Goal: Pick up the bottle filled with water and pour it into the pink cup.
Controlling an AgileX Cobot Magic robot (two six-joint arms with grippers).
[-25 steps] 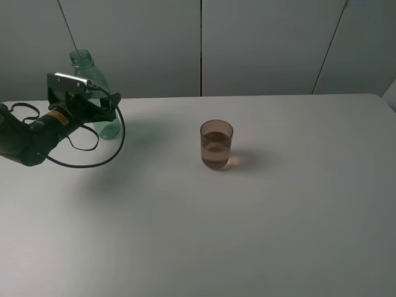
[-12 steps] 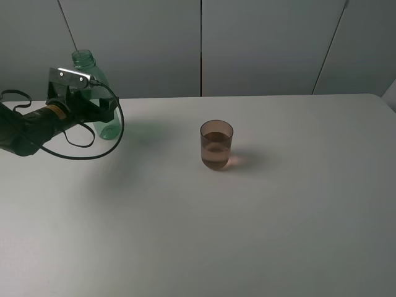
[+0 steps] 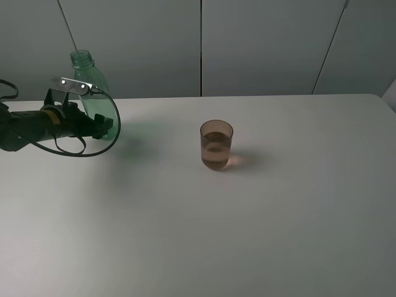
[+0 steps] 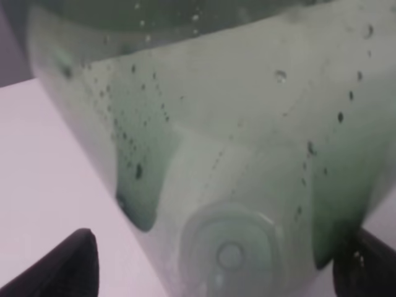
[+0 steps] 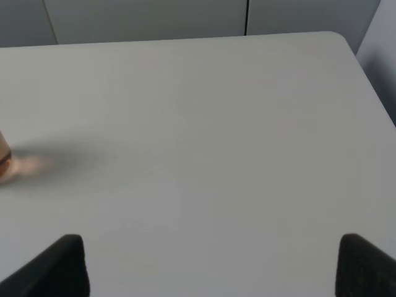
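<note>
The green-tinted bottle (image 3: 86,77) stands upright and capless at the far left back of the table. My left gripper (image 3: 102,127) is at its lower part. In the left wrist view the bottle (image 4: 235,124) fills the frame, wet with droplets, and the left gripper (image 4: 216,266) is open with one dark fingertip (image 4: 68,266) on each side of the base. The pink cup (image 3: 216,144) stands mid-table, partly filled with liquid. A sliver of the cup (image 5: 3,158) shows in the right wrist view. My right gripper (image 5: 213,266) is open, empty, above bare table.
The white table (image 3: 278,216) has its right edge (image 5: 368,74) and rounded corner in the right wrist view. Grey wall panels (image 3: 260,43) stand behind the table. A black cable (image 3: 114,130) loops off the left arm.
My left arm has lowered and drawn back to the left beside the bottle. The bottle and the cup stay in place.
</note>
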